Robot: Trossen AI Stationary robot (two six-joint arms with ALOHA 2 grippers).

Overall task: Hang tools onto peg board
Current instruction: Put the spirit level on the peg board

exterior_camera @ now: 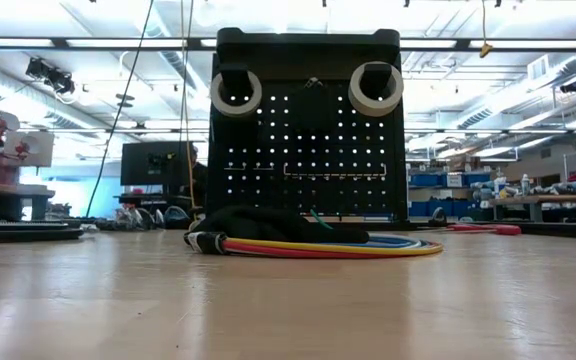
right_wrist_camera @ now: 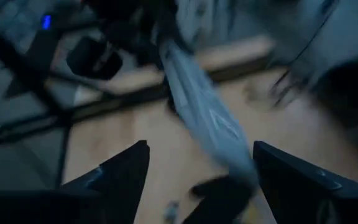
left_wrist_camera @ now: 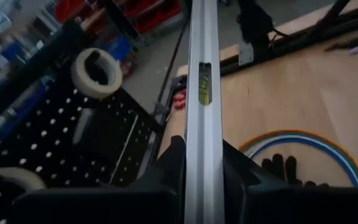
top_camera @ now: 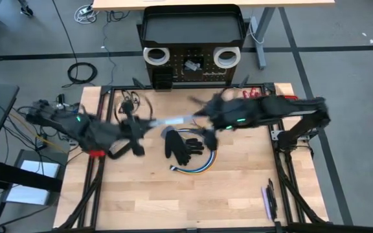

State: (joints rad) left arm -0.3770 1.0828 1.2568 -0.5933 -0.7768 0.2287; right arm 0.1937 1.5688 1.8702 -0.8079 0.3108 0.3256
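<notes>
A silver-grey flat bar point(top_camera: 173, 120) with a green bubble vial point(left_wrist_camera: 204, 90) hangs in the air between my two arms, above the table's middle. My left gripper point(top_camera: 142, 128) is shut on the bar's left end. My right gripper point(right_wrist_camera: 201, 168) stands open at the bar's right end point(right_wrist_camera: 207, 121), a finger on either side; touching or apart, I cannot tell. The black peg board point(top_camera: 193, 65) stands upright at the far edge. Two white tape rolls point(exterior_camera: 235, 92) point(exterior_camera: 375, 88) hang on pegs at its top. My left gripper pinches the bar's two long side faces point(left_wrist_camera: 202, 149) between its two fingers point(left_wrist_camera: 174, 163), at the bar's end toward the table's left. The fingers lie along the bar, which sticks out forward from between them. The bar is lifted clear of the table, roughly level.
A black glove point(top_camera: 183, 145) lies on a coil of coloured cable point(top_camera: 199, 162) at the table's middle, under the bar. Small red-handled tools point(top_camera: 254, 92) lie at the far right, a purple-handled tool point(top_camera: 267, 200) near the right front, and a black clamp point(top_camera: 135, 103) at the far left.
</notes>
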